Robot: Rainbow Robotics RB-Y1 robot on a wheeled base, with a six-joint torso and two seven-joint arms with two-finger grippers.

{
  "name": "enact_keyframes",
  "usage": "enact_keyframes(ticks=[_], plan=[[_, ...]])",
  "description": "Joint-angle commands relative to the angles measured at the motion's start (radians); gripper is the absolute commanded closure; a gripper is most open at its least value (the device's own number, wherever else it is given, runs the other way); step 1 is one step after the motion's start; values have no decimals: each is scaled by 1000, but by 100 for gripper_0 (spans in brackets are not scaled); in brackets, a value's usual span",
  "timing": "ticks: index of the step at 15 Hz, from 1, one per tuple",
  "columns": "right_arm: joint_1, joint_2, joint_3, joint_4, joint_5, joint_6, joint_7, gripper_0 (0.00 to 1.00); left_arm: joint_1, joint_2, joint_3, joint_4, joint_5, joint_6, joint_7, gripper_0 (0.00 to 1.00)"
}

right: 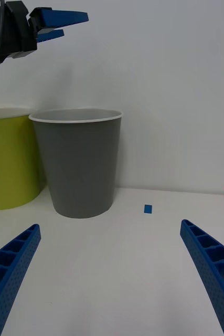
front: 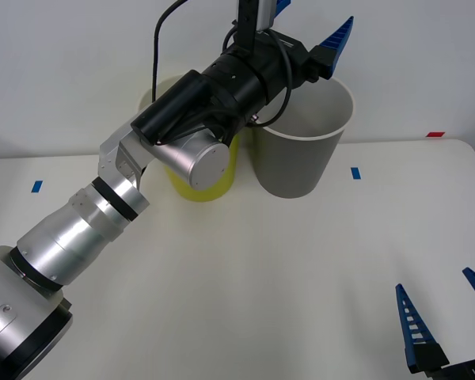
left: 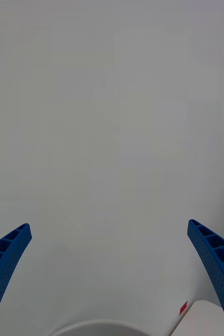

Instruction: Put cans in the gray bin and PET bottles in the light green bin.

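White desk: left end effector spread wide, empty, directly above gray bin at far edge; right end effector wide, near corner.

1. The left arm is built of brushed silver cylinders joined by black rings, with a round silver cap at one joint.
2. Its forearm is glossy black — a black cable loops along it.
3. The left pincer has blue, ribbed, tapered fingers on a black mount.
4. The right pincer matches — blue ribbed fingers, black base with white lettering.
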Motion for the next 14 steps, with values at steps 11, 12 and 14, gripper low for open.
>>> enact_keyframes(ticks=[11, 12, 14], plan=[[0, 0, 0, 0, 0, 0, 0, 8, 230, 193, 244, -524, -38, 430, -16, 0], [0, 0, 0, 0, 0, 0, 0, 8, 281, 228, 270, -570, -32, 430, -13, 0], [0, 0, 0, 0, 0, 0, 0, 8, 376, 268, 322, -649, -31, 430, -11, 0]])
